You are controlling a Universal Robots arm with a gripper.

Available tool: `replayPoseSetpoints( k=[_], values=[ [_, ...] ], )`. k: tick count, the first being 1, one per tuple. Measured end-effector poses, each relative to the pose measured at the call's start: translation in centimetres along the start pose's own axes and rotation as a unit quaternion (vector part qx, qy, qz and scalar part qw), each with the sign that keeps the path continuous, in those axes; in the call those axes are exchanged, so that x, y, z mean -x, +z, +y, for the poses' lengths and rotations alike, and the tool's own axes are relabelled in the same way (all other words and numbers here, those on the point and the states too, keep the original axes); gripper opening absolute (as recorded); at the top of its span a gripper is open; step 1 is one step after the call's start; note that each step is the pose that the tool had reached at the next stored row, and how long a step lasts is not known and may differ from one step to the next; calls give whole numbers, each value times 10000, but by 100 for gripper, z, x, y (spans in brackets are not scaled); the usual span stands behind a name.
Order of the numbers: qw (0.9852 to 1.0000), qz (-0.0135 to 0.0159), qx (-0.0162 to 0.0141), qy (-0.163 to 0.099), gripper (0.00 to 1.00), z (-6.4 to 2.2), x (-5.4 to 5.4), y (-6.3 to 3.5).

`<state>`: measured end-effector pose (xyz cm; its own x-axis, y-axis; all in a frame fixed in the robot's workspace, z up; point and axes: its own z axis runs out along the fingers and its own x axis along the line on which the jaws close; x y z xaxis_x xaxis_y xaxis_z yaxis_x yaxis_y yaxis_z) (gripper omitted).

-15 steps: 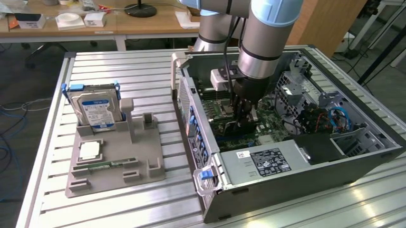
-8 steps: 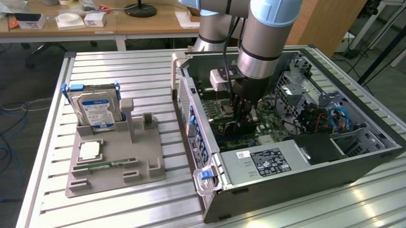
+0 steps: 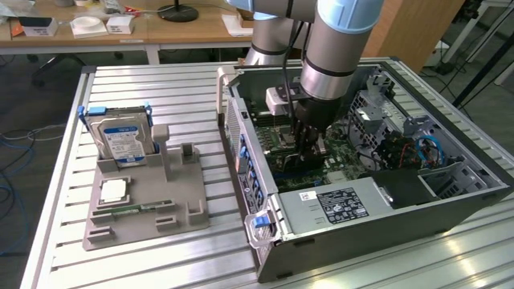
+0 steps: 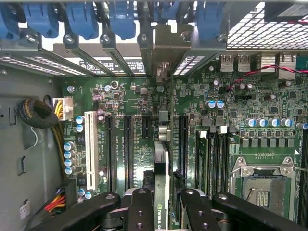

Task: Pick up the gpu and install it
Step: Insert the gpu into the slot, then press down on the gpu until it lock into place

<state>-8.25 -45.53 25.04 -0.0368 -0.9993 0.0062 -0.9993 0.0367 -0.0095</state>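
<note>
Inside the open case, the arm is reaching down over the motherboard, and its gripper is opening around the gpu, which is standing edge-on between the two black fingers. In the wrist view the card is showing as a thin green strip with a metal bracket at its far end, running toward the rear slot covers and lying along the board's expansion slots; whether its edge is already sitting in a slot or just hovering above one is hard to tell, since the fingers are cutting off its near end. In the exterior view the gripper and wrist are hiding most of the card, so only dark shapes are showing beneath the fingertips. The blue latches along the rear are partly cut off by the frame edge. The CPU socket is lying bare beside the memory slots. On the slatted table, toward the exterior view's left, a grey holder is carrying a hard drive upright and a memory stick lying flat, well apart from the case. The power supply is covering the near corner of the case.
</note>
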Motion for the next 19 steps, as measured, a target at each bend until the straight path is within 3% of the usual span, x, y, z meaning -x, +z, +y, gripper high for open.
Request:
replayPoseSetpoints(
  k=[8, 17, 18, 19],
  values=[
    [10000, -4, -28, 0, 26, 2, 0, 52],
    [10000, -1, -27, 0, 26, 2, 0, 49],
    [10000, 0, -27, 0, 99, 2, 0, 49],
    [10000, -1, -27, 0, 99, 2, 0, 49]
  ],
)
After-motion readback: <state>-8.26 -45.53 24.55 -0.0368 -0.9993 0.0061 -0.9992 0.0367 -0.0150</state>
